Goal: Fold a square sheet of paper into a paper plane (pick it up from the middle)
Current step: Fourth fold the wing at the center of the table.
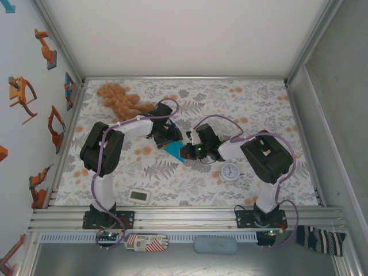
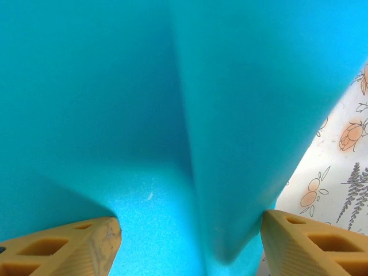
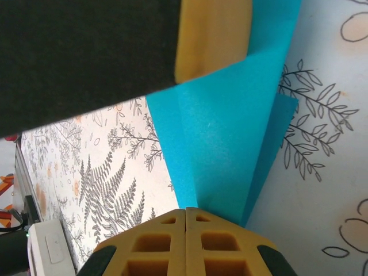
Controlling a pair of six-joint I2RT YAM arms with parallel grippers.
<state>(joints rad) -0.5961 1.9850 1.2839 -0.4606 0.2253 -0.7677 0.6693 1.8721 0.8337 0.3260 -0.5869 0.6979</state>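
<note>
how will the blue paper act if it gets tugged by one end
The folded paper looks thin and light, so it would probably flop where uncreased. Its creases likely stiffen it lengthwise. Pinched at one end by the right fingers, it may tear or slip under a hard tug.

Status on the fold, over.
Right gripper shut on folded blue paper. Left gripper open, fingers straddling it. Clock, teddy bear apart from it.

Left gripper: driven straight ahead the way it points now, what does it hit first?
The blue paper, directly ahead of the left gripper between its open fingers. It looks very close, though depth is hard to judge from the wrist view.
</note>
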